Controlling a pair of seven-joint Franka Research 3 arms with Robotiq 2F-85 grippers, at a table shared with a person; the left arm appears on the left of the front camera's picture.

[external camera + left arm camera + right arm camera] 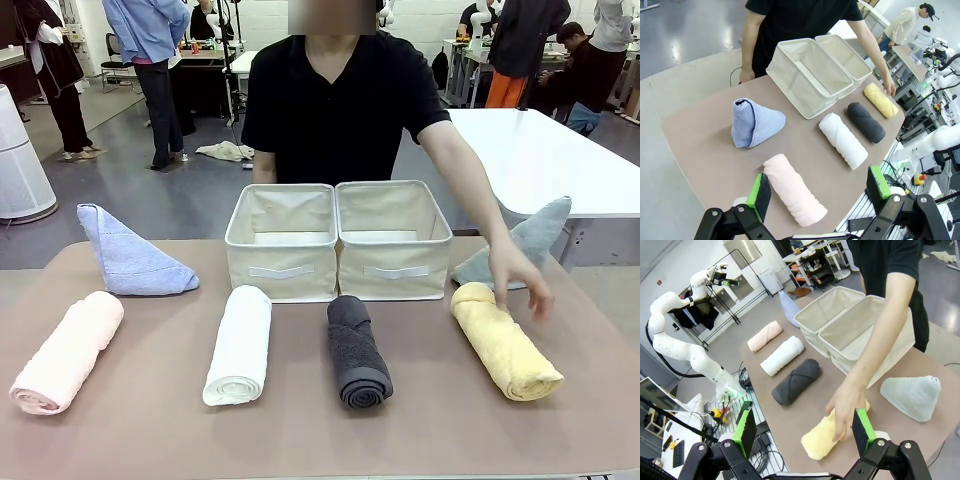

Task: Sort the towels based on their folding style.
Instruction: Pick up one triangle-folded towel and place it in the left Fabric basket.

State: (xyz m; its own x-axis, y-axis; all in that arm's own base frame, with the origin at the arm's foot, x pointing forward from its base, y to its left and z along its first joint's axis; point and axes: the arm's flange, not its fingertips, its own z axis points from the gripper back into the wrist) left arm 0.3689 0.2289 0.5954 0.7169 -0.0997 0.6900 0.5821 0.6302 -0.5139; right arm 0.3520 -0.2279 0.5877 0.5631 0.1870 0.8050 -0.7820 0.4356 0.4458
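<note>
Four rolled towels lie in a row near the table's front: pink [67, 352], white [240, 344], dark grey [357, 350] and yellow [503, 342]. A blue triangle-fold towel [128, 255] stands at the back left and a pale teal-grey one [520, 240] at the back right. The person's hand [520, 282] rests on the yellow roll's far end. My left gripper [819, 190] hangs open above the pink roll [792, 187]. My right gripper [804, 426] is open above the yellow roll [826, 439], with the person's hand [845, 405] on it.
Two cream fabric bins [260, 255] [400, 255] stand side by side at the table's middle back, in front of the person. The person's forearm [880, 335] reaches past the right bin [865, 332]. My left arm [680, 345] rises beyond the table's far end in the right wrist view.
</note>
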